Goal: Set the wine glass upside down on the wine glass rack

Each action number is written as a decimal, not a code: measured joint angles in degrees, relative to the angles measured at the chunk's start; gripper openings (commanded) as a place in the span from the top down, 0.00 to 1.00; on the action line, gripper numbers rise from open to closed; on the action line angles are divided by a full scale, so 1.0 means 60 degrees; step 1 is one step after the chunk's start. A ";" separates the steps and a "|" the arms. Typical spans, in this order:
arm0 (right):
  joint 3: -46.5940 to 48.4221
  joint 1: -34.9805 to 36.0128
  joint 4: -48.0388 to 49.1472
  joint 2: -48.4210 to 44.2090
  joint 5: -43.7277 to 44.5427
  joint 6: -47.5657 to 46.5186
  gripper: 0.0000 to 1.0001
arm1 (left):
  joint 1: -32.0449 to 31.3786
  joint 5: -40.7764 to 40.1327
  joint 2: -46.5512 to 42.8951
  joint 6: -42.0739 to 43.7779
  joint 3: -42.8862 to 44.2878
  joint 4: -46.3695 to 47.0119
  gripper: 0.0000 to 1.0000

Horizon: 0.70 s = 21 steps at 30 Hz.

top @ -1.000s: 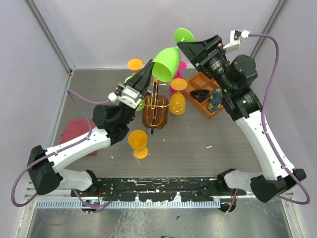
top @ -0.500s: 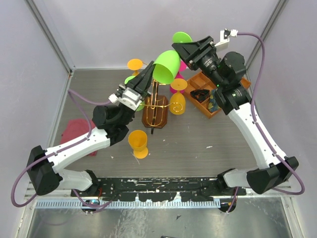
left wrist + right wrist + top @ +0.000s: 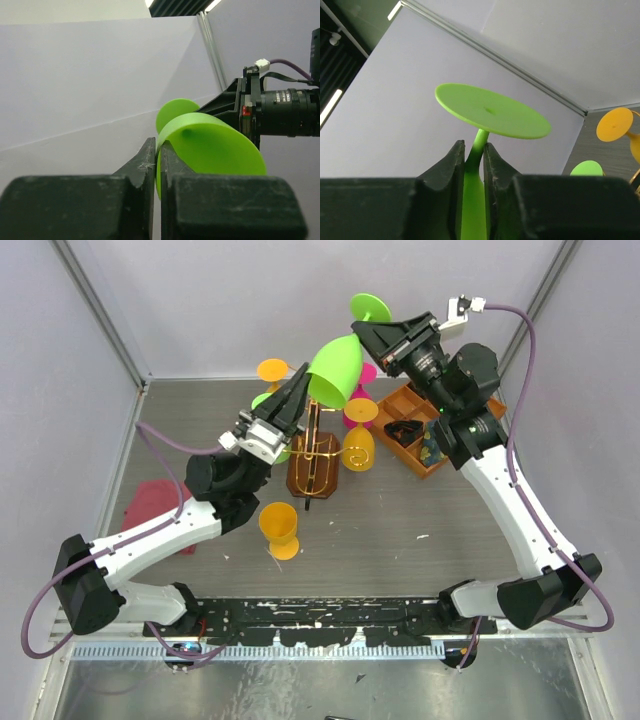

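no legible text, labels, brands, numbers or signs, on any object or surface

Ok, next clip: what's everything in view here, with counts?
lime-green plastic wine glass: one, green, held in the air above the rack
dark brown wooden wine glass rack with gold wire arms: one, table centre
orange plastic glasses: three; two at the rack, one on the table in front
magenta glass: one, behind the rack, partly hidden
second green glass: one, mostly hidden by the left arm
orange compartment tray: one, right of rack
red cloth: one, left
left gripper: black, pinching the raised glass's rim
right gripper: black, around its stem
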 measured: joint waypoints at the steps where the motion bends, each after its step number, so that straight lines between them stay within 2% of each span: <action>1: 0.0000 -0.0015 0.0066 0.0004 0.0007 0.0069 0.89 | 0.0000 0.0000 0.0000 0.0022 -0.0007 -0.0025 0.76; 3: 0.0007 -0.0040 0.0229 0.0004 0.0015 0.0153 0.95 | 0.0007 -0.0004 0.0000 0.0062 -0.0091 -0.0087 0.60; 5: 0.0044 -0.0047 0.0357 0.0004 0.0007 0.0091 0.99 | 0.0015 -0.0025 -0.0029 0.0120 -0.0229 -0.0219 0.48; 9: 0.0073 -0.0018 0.0266 0.0007 -0.0076 -0.0350 0.99 | 0.0015 -0.0025 -0.0244 0.0229 -0.0459 -0.0543 0.37; 16: 0.0823 -0.0029 -0.0561 0.0047 0.0382 -0.2310 0.99 | 0.0018 -0.0426 -0.0885 0.0324 -0.1016 -0.1096 0.32; 21: 0.1155 -0.0036 -0.1905 -0.0262 0.1475 -0.4615 0.99 | 0.0361 -0.1311 -0.1446 -0.0244 -0.0878 -0.2721 0.32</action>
